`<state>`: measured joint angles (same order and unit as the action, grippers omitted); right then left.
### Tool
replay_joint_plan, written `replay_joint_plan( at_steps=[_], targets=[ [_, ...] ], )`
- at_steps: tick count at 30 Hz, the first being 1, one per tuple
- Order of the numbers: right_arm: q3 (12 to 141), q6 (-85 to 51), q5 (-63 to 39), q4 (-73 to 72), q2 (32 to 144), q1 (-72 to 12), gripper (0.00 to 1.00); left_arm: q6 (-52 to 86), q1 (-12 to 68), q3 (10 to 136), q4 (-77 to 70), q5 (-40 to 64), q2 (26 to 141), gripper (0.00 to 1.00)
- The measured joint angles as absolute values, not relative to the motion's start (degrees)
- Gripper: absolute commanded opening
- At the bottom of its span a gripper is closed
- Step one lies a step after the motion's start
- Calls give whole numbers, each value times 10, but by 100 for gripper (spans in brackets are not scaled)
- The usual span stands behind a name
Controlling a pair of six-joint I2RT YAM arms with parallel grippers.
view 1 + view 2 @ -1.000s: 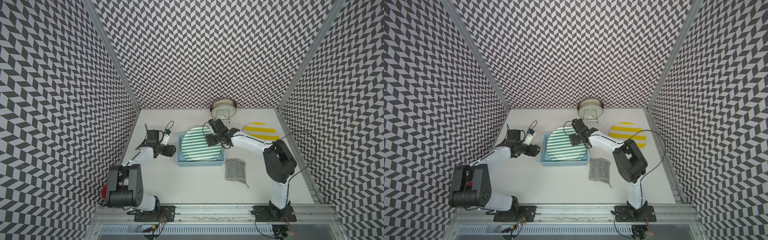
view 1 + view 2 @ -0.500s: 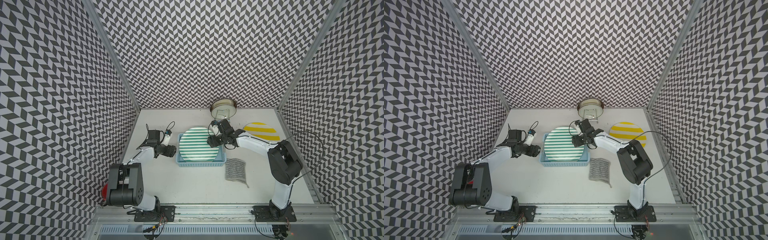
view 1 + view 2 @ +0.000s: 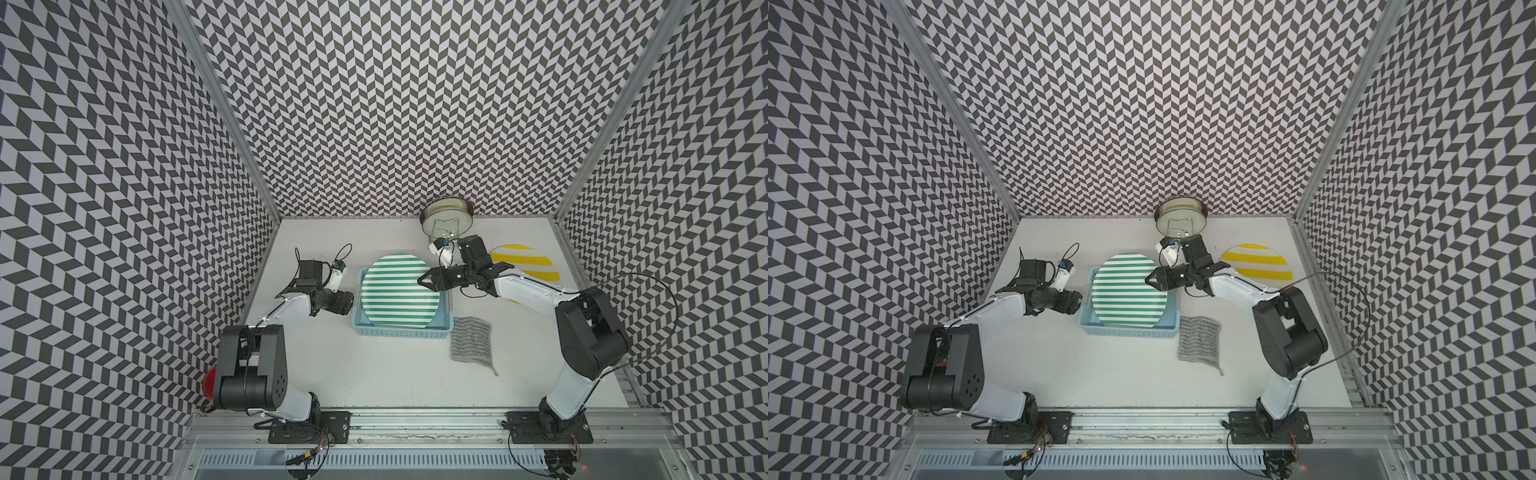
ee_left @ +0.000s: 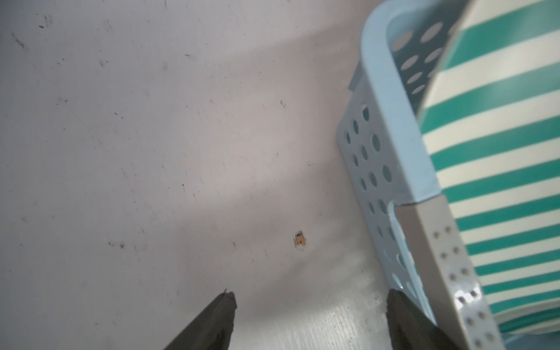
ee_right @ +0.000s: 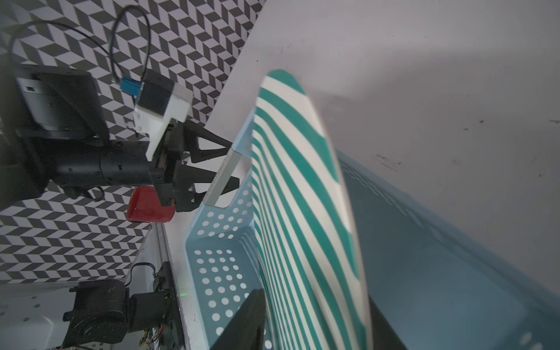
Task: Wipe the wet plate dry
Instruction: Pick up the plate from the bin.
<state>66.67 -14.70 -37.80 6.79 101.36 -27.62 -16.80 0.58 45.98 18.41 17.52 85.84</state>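
A green-striped plate point(image 3: 400, 293) point(image 3: 1128, 291) stands tilted on edge in a light blue basket point(image 3: 399, 334) point(image 3: 1125, 331). My right gripper point(image 3: 423, 281) point(image 3: 1149, 279) reaches in from the right and is closing around the plate's right rim. In the right wrist view the right gripper point(image 5: 315, 300) has one finger on each side of the plate point(image 5: 297, 194). My left gripper point(image 3: 350, 300) point(image 3: 1077, 301) point(image 4: 312, 295) stands open just left of the basket's wall point(image 4: 394, 121), with only bare table between its fingers. A grey cloth point(image 3: 471, 341) point(image 3: 1198, 338) lies flat to the right of the basket.
A yellow-striped plate point(image 3: 530, 261) point(image 3: 1262, 262) lies flat at the back right, partly under the right arm. A metal bowl point(image 3: 446, 214) point(image 3: 1181, 216) stands against the back wall. A red button point(image 3: 208, 380) point(image 5: 148, 204) sits by the left arm's base. Patterned walls close three sides.
The right gripper's jaws are closing around the plate's right rim, and the right arm has swung a little outward. The left arm has not moved.
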Motion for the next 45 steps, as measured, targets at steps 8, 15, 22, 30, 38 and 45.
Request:
replay_joint_plan(
  at_steps=[8, 15, 22, 30, 38, 45],
  targets=[
    [637, -168, -382, 37, 971, -271, 0, -164, 9, 460, 185, 173, 849, 82],
    [631, -170, -355, 37, 902, -262, 0, -167, 5, 514, 200, 151, 809, 100],
    [620, -193, -349, 17, 812, -231, 0, -154, -8, 627, 239, 156, 768, 100],
    [550, -257, -430, -71, 765, -187, 0, -179, -6, 707, 328, 346, 763, 100],
    [484, -323, -537, -164, 753, -177, 0, -283, 30, 705, 444, 520, 776, 98],
    [474, -336, -578, -211, 729, -178, 0, -337, 59, 705, 502, 596, 797, 93]
  ],
)
